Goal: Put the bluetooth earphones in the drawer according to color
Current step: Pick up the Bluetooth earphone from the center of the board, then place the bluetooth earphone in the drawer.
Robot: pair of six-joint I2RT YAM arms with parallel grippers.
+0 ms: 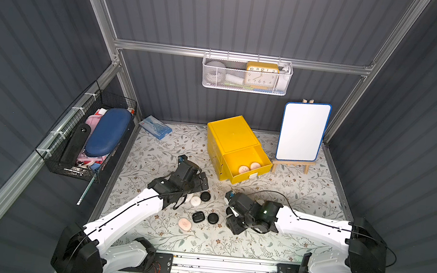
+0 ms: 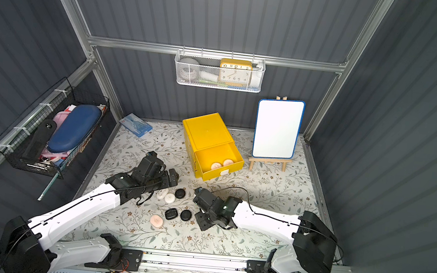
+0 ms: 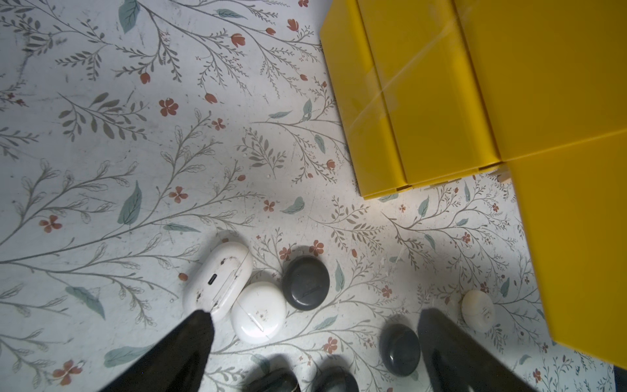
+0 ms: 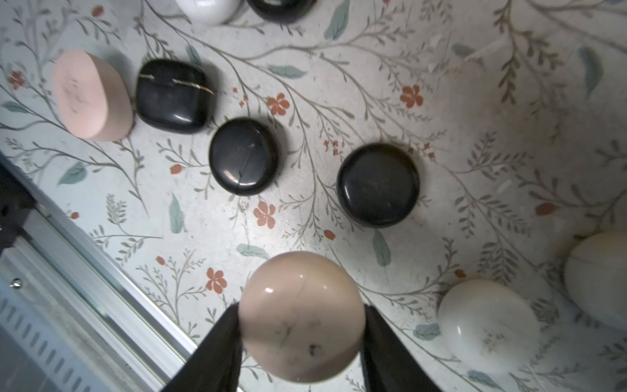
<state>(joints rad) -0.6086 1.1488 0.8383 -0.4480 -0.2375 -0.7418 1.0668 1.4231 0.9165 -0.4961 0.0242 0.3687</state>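
Right gripper pinches a pink earphone case; left gripper spread. Drawer, twelve o'clock from the pinch, holds two pink cases.

The tabletop has a pale print of grey-green sprigs and small red flowers. At its 12 o'clock, the bright yellow drawer box holds two pale pink cases. Black cases, white cases and a pink case lie loose. The round case between the right gripper's black fingers is pale pink.
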